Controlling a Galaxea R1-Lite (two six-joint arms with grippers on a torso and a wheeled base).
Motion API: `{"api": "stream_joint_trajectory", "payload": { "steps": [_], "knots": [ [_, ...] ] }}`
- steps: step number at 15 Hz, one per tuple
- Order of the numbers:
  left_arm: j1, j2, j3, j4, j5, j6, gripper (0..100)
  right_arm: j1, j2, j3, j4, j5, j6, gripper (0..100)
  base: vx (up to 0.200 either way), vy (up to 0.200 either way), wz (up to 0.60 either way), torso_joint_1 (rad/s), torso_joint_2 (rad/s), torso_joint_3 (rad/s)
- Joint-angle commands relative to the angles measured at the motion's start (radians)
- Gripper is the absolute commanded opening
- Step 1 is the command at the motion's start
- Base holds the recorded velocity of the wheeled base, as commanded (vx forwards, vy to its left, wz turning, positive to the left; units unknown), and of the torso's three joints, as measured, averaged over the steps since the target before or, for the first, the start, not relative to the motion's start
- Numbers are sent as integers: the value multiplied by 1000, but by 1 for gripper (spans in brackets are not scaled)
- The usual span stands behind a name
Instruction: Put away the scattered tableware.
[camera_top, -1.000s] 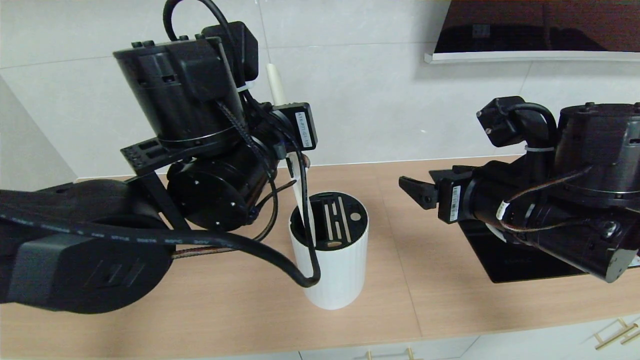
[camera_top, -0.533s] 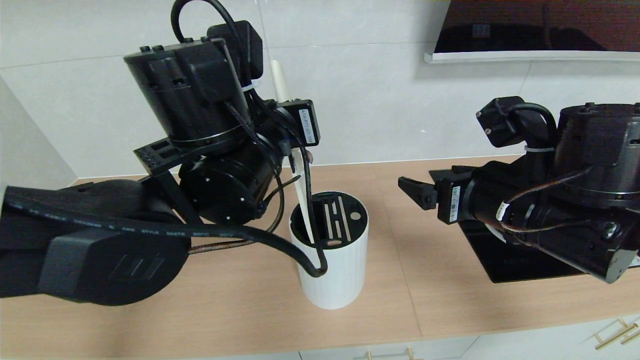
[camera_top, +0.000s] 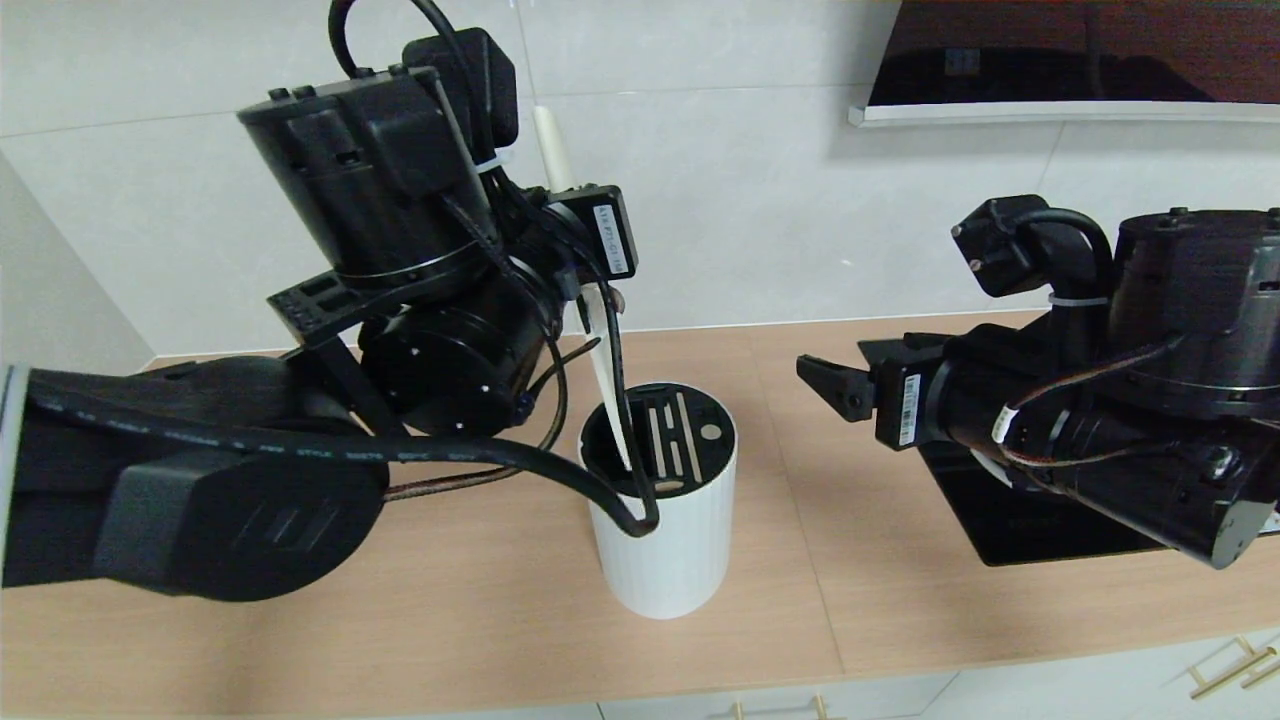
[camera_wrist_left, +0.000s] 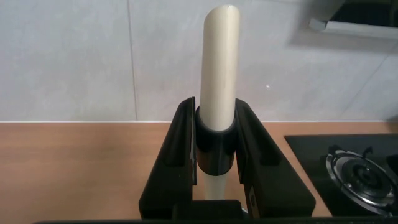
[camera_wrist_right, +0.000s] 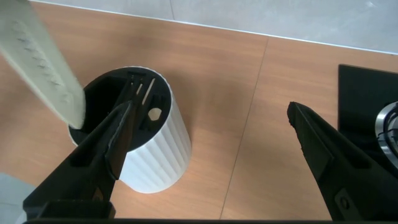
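My left gripper (camera_top: 592, 292) is shut on a knife with a cream handle (camera_wrist_left: 217, 74) and a white blade (camera_top: 610, 395). The knife hangs nearly upright, handle up. Its blade tip (camera_wrist_right: 69, 109) reaches the large dark opening of the white ribbed cylindrical holder (camera_top: 668, 545), whose black top insert (camera_wrist_right: 140, 99) has slots. In the left wrist view the fingers (camera_wrist_left: 180, 146) clamp the handle from both sides. My right gripper (camera_top: 840, 378) stays open and empty to the right of the holder (camera_wrist_right: 155, 158), fingers (camera_wrist_right: 102, 146) spread wide in its own view.
The holder stands on a wooden counter (camera_top: 450, 620) against a white tiled wall. A black gas hob (camera_top: 1010, 525) with a burner (camera_wrist_left: 359, 174) lies at the right, under the right arm. A range hood (camera_top: 1060, 60) hangs above it.
The left arm with the knife shifted slightly right and then rose a little; the blade tip stayed at the holder's opening. The right arm kept still.
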Motion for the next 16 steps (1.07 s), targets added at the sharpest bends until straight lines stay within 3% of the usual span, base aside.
{"api": "stream_joint_trajectory", "payload": {
  "steps": [1, 4, 16],
  "knots": [
    [0, 43, 2, -22, 2, 15, 0, 0, -2, 0, -1, 0, 0, 100, 0, 0, 0, 0, 0, 0],
    [0, 57, 4, -56, 3, 41, 0, 0, -2, 0, 1, 0, 0, 100, 0, 0, 0, 0, 0, 0],
    [-26, 149, 36, -137, 30, 46, 0, 0, -2, 0, -1, 0, 0, 100, 0, 0, 0, 0, 0, 0]
  ]
}}
